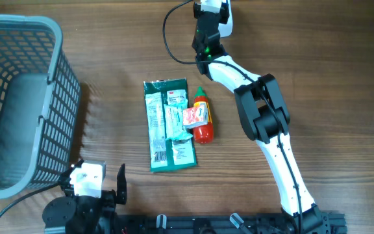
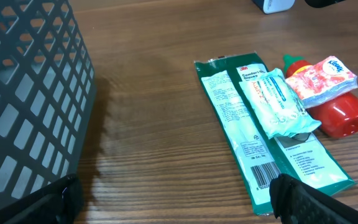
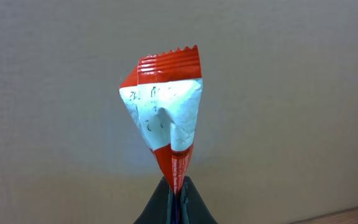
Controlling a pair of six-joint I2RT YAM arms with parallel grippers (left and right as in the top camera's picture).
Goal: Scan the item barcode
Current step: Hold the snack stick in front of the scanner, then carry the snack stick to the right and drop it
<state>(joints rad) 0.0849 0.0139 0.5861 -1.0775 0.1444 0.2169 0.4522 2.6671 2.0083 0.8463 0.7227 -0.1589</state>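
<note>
Grey mesh basket (image 1: 18,97): placed at the left of the desk (image 1: 109,39). Left hand (image 2: 173,186): parked at the near edge just right of the basket, fingers spread wide, nothing held. Green packet (image 1: 167,123): laid flat at centre, a barcode shown at its near end, a white pack (image 1: 171,117) resting on it. Red bottle (image 1: 202,128): laid touching the packet's right edge, a pink packet (image 1: 195,116) on top. Right hand (image 3: 176,183): raised at the far edge, fingers pressed together on the bottom seam of a red-and-white sachet (image 3: 166,112), judged to be the item for scanning. Risk noted: with so thin a pinch the sachet may be twisted or dropped, and its code turned away. No barcode can be made out on the visible face; no scanner is identified; the right hand is cut off in the overhead view.
</note>
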